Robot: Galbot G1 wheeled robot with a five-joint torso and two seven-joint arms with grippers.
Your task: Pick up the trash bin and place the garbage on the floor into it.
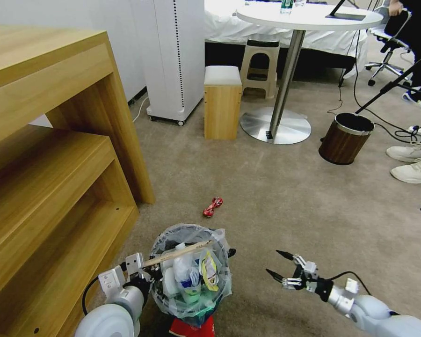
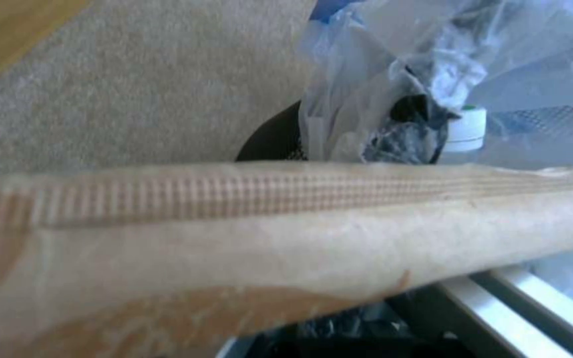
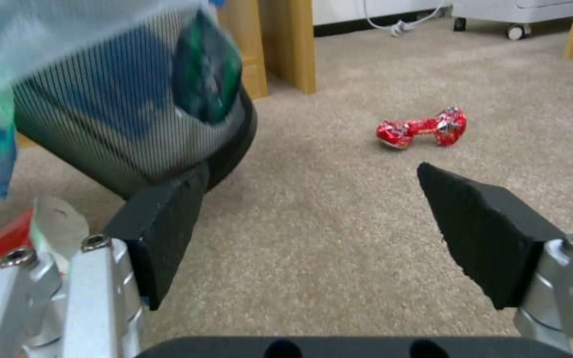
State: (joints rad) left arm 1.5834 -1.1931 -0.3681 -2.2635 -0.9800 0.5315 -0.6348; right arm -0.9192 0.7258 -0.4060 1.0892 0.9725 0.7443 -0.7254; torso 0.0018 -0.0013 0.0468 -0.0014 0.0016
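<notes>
Beige carpet floor w/ red wrapper

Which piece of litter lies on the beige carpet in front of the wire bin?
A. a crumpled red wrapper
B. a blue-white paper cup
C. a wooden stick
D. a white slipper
A: the crumpled red wrapper lies alone on the beige carpet beyond the wire bin, which the left hand holds at its rim; the open right hand hovers beside the bin.
</notes>
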